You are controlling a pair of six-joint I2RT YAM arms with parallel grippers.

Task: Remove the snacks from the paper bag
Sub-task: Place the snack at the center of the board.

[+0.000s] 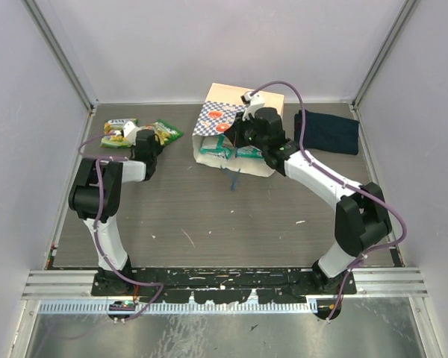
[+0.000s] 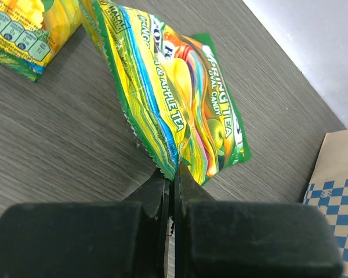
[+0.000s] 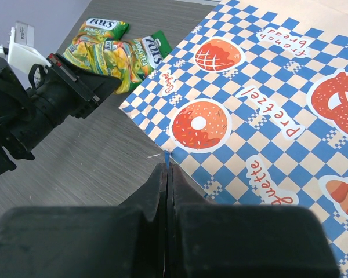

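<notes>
The paper bag lies on its side at the back of the table, its mouth facing the arms. Two teal snacks show in that mouth. My right gripper rests over the bag's front and is shut on a thin blue cord of the bag, beside the checkered band. My left gripper is shut on the serrated edge of a green snack packet, which lies left of the bag. Another green packet lies further left.
A dark navy folded cloth lies right of the bag near the right wall. A blue cord end trails on the table in front of the bag. The left arm's wrist is close to the bag's left corner.
</notes>
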